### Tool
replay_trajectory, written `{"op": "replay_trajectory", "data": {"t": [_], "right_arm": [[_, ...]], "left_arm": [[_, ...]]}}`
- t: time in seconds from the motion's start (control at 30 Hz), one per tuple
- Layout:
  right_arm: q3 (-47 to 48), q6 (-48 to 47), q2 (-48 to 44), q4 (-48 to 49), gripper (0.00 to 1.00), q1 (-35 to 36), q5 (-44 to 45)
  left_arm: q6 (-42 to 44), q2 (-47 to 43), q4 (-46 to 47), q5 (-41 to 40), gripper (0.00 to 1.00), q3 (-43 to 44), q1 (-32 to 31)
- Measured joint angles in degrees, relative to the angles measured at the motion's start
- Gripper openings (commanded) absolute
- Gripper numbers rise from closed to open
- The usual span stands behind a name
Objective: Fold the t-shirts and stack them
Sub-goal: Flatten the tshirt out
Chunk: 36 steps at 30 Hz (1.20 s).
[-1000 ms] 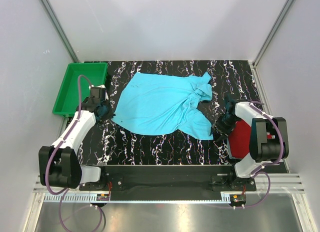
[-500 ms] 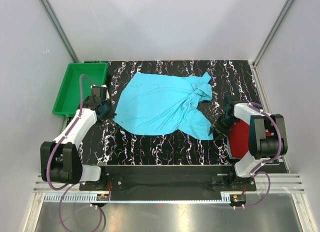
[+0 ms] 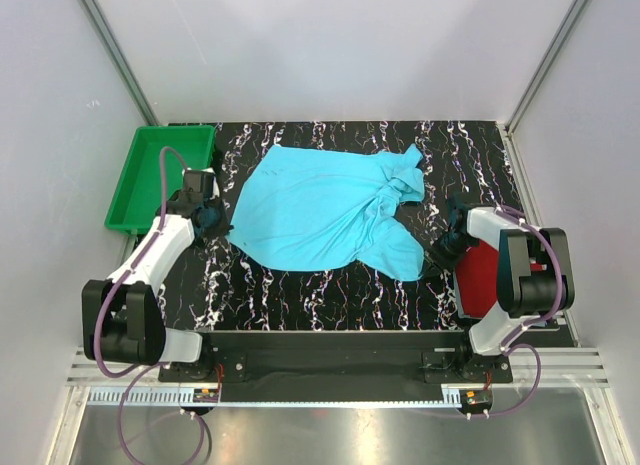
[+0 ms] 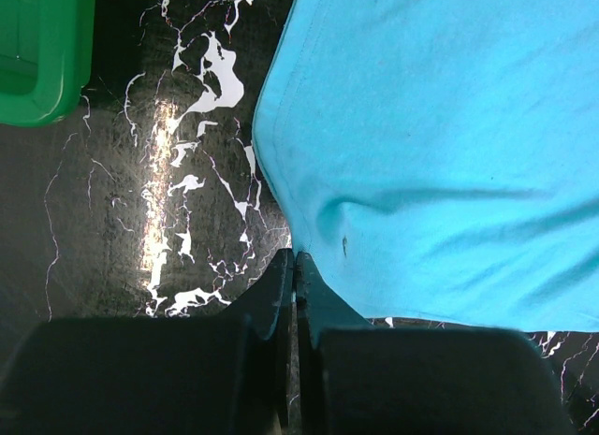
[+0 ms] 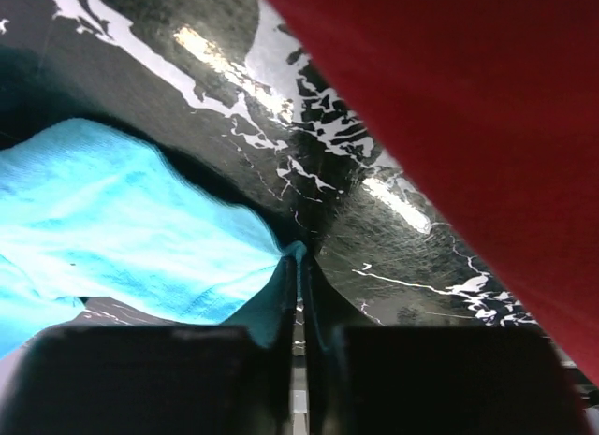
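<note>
1. near right corner of the tabletop (image 3: pixel 330 285): red tee (image 3: pixel 482 275), a folded rectangle lying flat, its right side partly hidden under the right arm.
2. right gripper (image 5: pixel 300 253) is low over the tabletop, just left of the red tee. its jaws are pressed nearly together, and the wrist view shows the tip of a turquoise tee (image 3: pixel 320 205) corner nipped between them. this is the tee's near right corner. a strip of bare black marble separates that corner from the red tee, so the two are not touching.
3. left side, about mid-depth: left gripper (image 4: pixel 296 259) has its jaws fully together, pinching the turquoise tee's left hem. there is a small pucker in the cloth right at the tips.
4. middle of the tabletop: the turquoise tee is spread out unfolded between the two grippers. its left half is mostly smooth. toward the far right it is gathered into twisted wrinkles, with a sleeve or collar part bunched up, cannot tell which.
5. far left corner: green tray (image 3: pixel 135 190), behind the left gripper and near the tee's left edge but apart from it. the left arm's cable loops over its near right part.
</note>
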Motion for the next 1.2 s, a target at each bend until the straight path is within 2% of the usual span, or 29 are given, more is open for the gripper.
{"op": "replay_trajectory", "data": {"t": [0.23,0.37,0.57,0.83,1.03,1.2], "right_arm": [[0.5,-0.6,0.0,0.0,0.00,0.1,0.2],[4.0,-1.9,-1.4,0.6,0.00,0.2,3.4],[23.0,-5.5,-5.1,1.6,0.00,0.2,11.0],[48.4,-8.1,-8.6,4.2,0.00,0.2,17.3],[51.8,-10.3,-19.5,11.0,0.00,0.2,18.3],[51.8,-14.1,-29.9,15.1,0.00,0.2,18.3]], "left_arm": [[0.0,-0.8,-0.1,0.0,0.00,0.0,0.0],[-0.2,-3.4,-0.1,-0.5,0.00,0.0,0.0],[-1.2,-6.2,-1.2,-0.6,0.00,5.2,0.0],[1.4,-7.7,-0.5,1.6,0.00,23.1,0.0],[6.5,-8.8,0.7,4.1,0.00,40.1,0.0],[8.9,-12.5,1.1,5.5,0.00,50.2,0.0]]}}
